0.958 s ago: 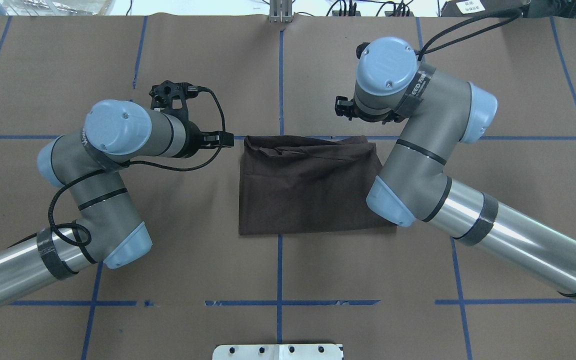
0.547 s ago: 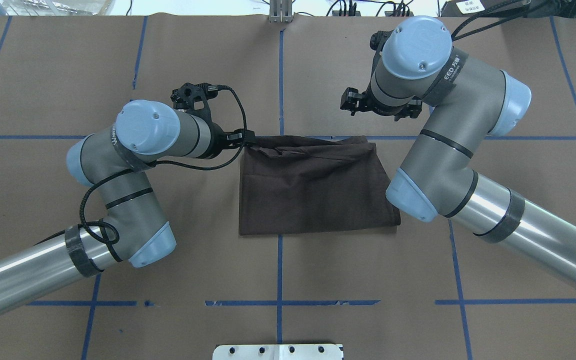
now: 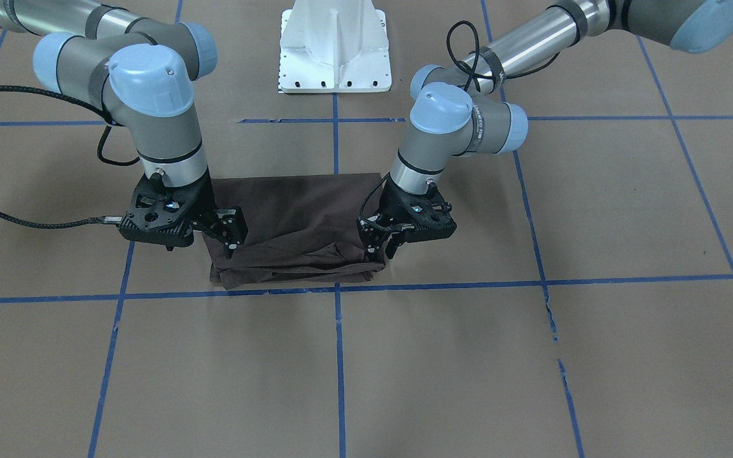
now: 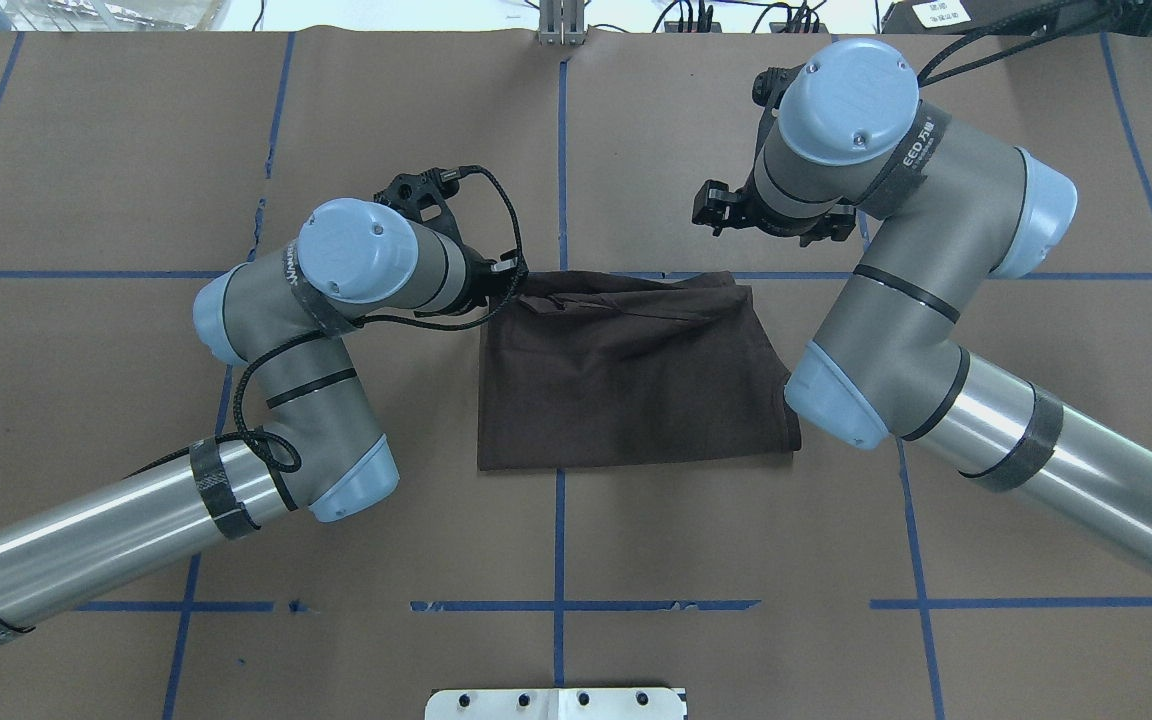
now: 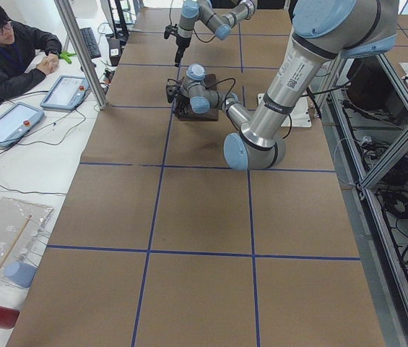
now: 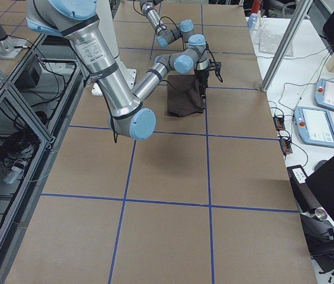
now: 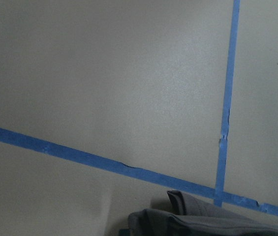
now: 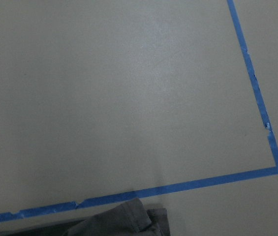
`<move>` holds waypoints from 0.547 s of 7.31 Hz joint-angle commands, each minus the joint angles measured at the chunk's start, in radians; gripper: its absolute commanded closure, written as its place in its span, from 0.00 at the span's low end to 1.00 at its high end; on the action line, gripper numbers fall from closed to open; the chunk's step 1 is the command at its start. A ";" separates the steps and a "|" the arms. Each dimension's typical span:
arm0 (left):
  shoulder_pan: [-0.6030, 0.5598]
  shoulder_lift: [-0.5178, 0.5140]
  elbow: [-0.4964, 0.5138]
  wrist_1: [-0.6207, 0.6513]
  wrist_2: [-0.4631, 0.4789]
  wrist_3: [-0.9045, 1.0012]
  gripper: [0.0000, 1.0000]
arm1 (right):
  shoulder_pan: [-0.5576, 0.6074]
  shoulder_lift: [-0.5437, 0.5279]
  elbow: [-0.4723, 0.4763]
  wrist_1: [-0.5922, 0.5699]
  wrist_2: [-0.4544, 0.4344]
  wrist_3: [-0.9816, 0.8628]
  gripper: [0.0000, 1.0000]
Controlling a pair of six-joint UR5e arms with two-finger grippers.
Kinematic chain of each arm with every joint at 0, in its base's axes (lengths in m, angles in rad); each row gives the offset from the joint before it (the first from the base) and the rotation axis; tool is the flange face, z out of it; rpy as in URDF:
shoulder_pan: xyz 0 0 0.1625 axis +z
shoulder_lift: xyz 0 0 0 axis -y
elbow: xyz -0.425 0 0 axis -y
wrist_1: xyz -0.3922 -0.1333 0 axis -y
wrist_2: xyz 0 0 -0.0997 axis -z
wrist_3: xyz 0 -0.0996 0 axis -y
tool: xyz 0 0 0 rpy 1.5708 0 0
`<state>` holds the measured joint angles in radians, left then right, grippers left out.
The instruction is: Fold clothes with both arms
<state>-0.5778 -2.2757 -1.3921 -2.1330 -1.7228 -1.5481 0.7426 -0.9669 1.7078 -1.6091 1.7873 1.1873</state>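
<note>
- In the overhead view, the left arm (image 4: 356, 250) is being seen closer in than a second ago. Its wrist has been carried from the left to the far left corner of the T-shirt (image 4: 626, 380). The right arm (image 4: 886, 300) has been swung outward and away from the robot. The folded shirt has not been shifted.
- In the front-facing view, both wrists are being held bent downward over the rumpled edge of the shirt (image 3: 290, 222).
  - The left gripper (image 3: 383, 247) is being held at one corner with its fingers apart, tips down at the cloth.
  - The right gripper (image 3: 230, 238) is being held tilted over the other corner, and its fingers are spread.
  - That edge is lying just short of a blue tape (image 3: 468, 280) line, with bare brown paper (image 3: 532, 356) beyond it.
  - The white base (image 3: 335, 44) is standing well behind.
- In the left side view, the near arm is being reached far along the table to the shirt (image 5: 189, 114). An operator (image 5: 9, 54) is seated at the side desk.
- In the right side view, the near arm is being stretched to the shirt (image 6: 183, 100), with open paper on every side.
- In the left wrist view, only a folded corner (image 7: 198, 221) is being shown, at the bottom edge against the tape crossing.
- In the right wrist view, a corner (image 8: 124, 219) is being shown just below a tape line.
</note>
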 commanded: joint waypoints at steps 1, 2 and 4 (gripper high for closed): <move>0.006 -0.011 0.016 -0.001 0.000 -0.012 1.00 | 0.000 -0.003 0.001 0.000 -0.002 0.000 0.00; 0.006 -0.010 0.015 -0.001 0.000 -0.007 1.00 | -0.002 -0.006 0.001 0.000 -0.002 0.000 0.00; -0.016 -0.008 0.021 0.001 0.002 0.051 1.00 | -0.003 -0.007 0.003 0.002 -0.002 0.001 0.00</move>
<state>-0.5787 -2.2846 -1.3759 -2.1335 -1.7223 -1.5345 0.7402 -0.9725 1.7099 -1.6088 1.7856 1.1876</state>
